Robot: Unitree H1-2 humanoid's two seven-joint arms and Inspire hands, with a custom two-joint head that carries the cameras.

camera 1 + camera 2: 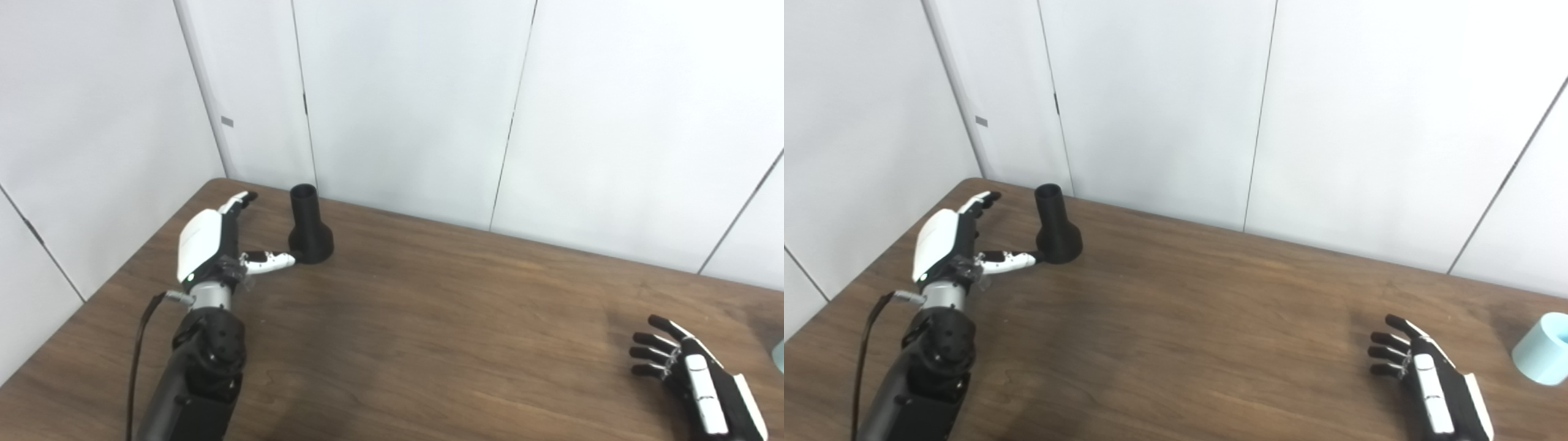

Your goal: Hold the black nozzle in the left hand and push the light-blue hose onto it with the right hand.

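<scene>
The black nozzle [309,226] stands upright on its wide base at the far left of the wooden table [429,318]. My left hand [211,242] is open just left of it, with the thumb tip at the nozzle's base and the fingers pointing toward the wall. The light-blue hose [1543,348] lies at the table's right edge, cut off by the frame. My right hand [1421,373] is open and empty, low over the table, left of the hose and apart from it.
White wall panels [404,104] close the table at the back and left. The table's left edge [92,300] runs beside my left arm.
</scene>
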